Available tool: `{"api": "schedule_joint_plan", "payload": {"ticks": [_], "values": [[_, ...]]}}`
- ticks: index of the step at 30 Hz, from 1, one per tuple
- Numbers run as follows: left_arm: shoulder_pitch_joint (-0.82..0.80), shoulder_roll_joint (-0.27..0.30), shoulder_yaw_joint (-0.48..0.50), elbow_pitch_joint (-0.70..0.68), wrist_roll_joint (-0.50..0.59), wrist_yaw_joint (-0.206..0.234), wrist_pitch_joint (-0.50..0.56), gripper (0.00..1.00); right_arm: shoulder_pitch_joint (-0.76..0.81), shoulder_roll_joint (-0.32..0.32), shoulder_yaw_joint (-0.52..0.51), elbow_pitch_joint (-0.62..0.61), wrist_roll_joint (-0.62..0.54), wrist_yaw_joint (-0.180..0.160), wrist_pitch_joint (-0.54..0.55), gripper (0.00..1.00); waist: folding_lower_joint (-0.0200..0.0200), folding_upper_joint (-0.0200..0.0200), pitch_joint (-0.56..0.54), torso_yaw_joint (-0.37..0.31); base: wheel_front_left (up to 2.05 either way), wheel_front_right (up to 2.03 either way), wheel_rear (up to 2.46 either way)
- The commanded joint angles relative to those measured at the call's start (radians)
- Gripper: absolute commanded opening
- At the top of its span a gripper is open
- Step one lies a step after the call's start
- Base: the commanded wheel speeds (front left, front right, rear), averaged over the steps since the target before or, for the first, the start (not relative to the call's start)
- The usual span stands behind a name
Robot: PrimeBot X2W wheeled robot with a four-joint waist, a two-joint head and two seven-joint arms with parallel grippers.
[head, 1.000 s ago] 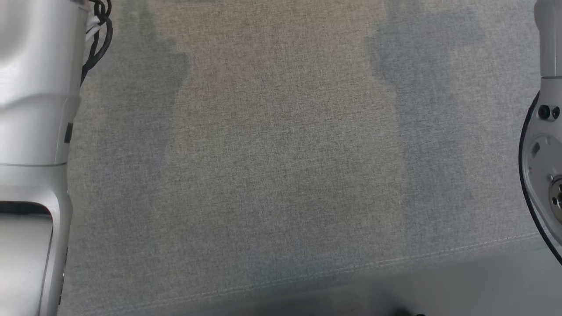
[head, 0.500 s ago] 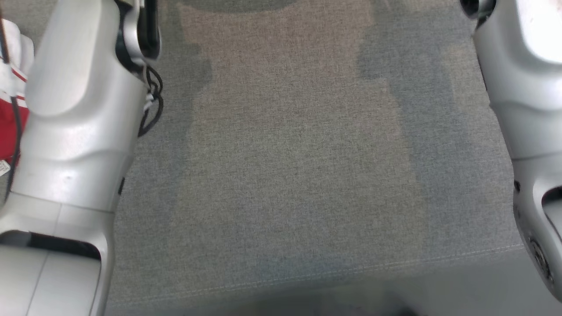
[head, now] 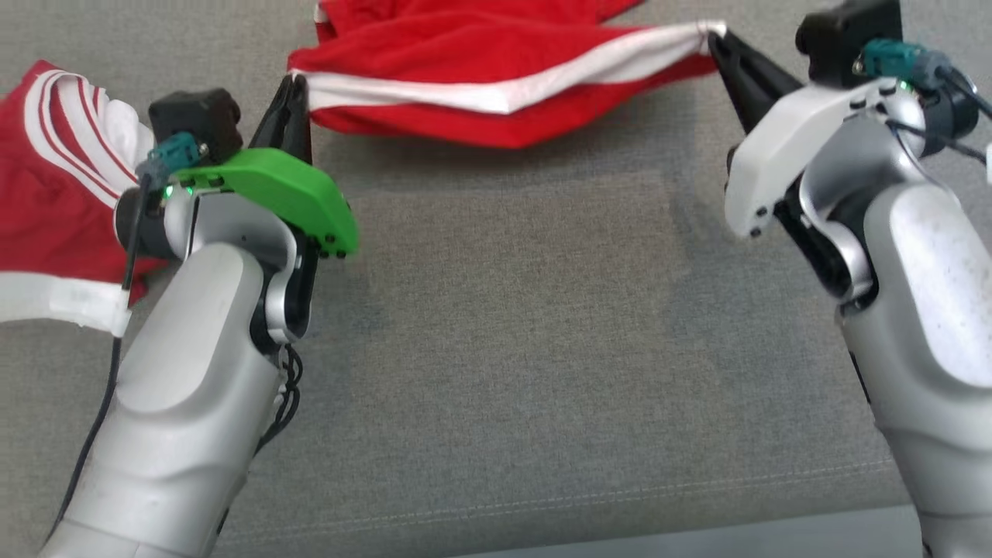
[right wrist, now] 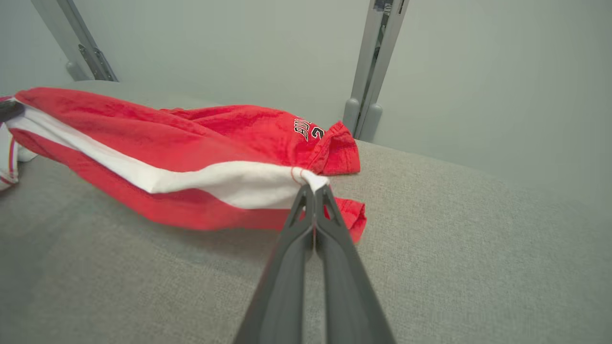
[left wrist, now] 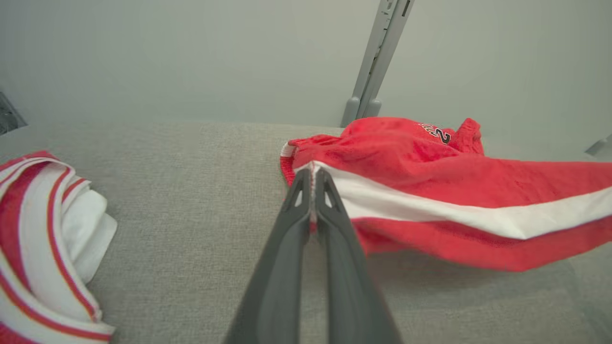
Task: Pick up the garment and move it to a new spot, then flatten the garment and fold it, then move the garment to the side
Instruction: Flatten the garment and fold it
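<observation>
The garment (head: 480, 74) is red with a wide white band and hangs stretched between my two grippers just above the grey cushion. My left gripper (head: 297, 84) is shut on its left end; the left wrist view shows the garment (left wrist: 454, 191) pinched in the gripper (left wrist: 313, 174) at the band's edge. My right gripper (head: 717, 40) is shut on the right end; in the right wrist view the gripper (right wrist: 313, 188) clamps the white corner of the garment (right wrist: 167, 148). The cloth's lower fold sags toward the cushion.
A second red and white striped cloth (head: 54, 178) lies crumpled on the cushion to the far left, also seen as the striped cloth (left wrist: 43, 243) in the left wrist view. The grey cushion (head: 504, 325) spreads wide in front. A grey post (left wrist: 377, 57) stands against the wall behind.
My arms have moved forward and down, bringing both grippers and the stretched garment into view where only cushion and pale forearms showed before.
</observation>
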Motion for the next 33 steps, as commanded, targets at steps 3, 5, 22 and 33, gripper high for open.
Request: {"api": "schedule_joint_plan", "payload": {"ticks": [3, 5, 22, 33], "values": [[0.103, 0.041, -0.014, -0.083, 0.007, 0.029, 0.034, 0.00, 0.122, -0.013, -0.017, -0.084, 0.025, -0.001, 0.085, 0.00, 0.0001, 0.0000, -0.096, 0.025, 0.00, 0.00, 0.00], [0.160, 0.060, -0.029, -0.127, 0.012, 0.034, 0.046, 0.00, 0.183, -0.021, -0.025, -0.120, 0.031, -0.001, 0.135, 0.00, 0.0001, 0.0000, -0.118, 0.024, 0.00, 0.00, 0.00], [0.467, 0.110, -0.066, -0.290, -0.018, 0.111, 0.073, 0.00, 0.529, -0.082, -0.091, -0.401, 0.117, -0.001, 0.587, 0.00, 0.0001, 0.0000, -0.219, 0.006, 0.00, 0.00, 0.00], [0.559, 0.126, -0.045, -0.333, -0.033, 0.175, 0.070, 0.00, 0.681, -0.091, -0.113, -0.553, 0.191, -0.001, 0.824, 0.00, 0.0001, 0.0000, -0.254, 0.006, 0.00, 0.00, 0.00]]}}
